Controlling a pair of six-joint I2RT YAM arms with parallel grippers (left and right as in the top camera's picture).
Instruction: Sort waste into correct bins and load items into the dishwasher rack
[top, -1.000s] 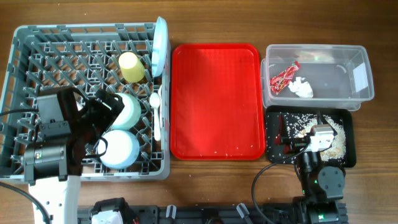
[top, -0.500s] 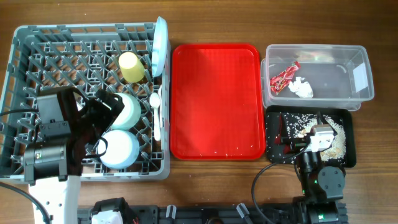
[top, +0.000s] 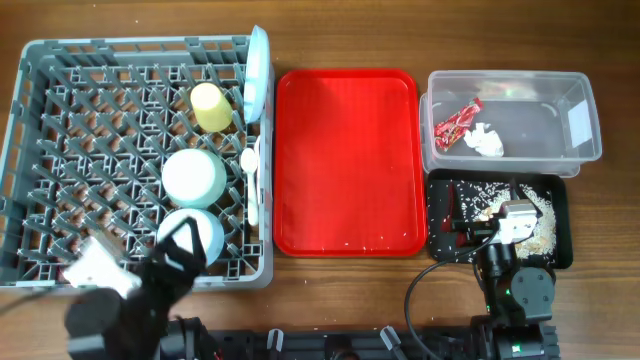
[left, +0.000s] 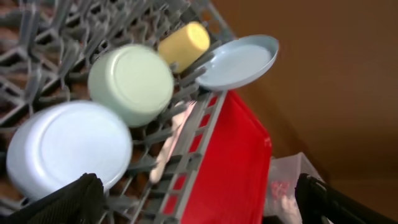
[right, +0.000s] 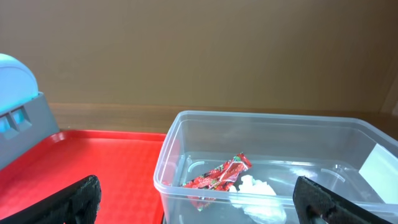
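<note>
The grey rack (top: 60, 120) holds an upright light-blue plate (top: 257, 75), a yellow cup (top: 211, 106), an upturned pale-green bowl (top: 194, 177), a light-blue bowl (top: 195, 238) and white cutlery (top: 251, 180). My left gripper (top: 180, 252) is open and empty at the rack's front edge, over the blue bowl (left: 65, 146). The clear tub (top: 580, 150) holds the red wrapper (top: 457, 121) and the napkin (top: 484, 140). The black tray (top: 445, 250) holds rice crumbs (top: 490, 200). My right gripper (top: 500, 222) is open and empty above the black tray, facing the tub (right: 168, 168).
The red tray (top: 345, 160) lies between the rack and the bins, with a few crumbs along its front edge. Bare wooden table runs along the back. The arm bases stand at the front edge.
My left arm has pulled back from over the rack's left half to the front edge, uncovering the pale-green bowl. The right arm has not moved.
</note>
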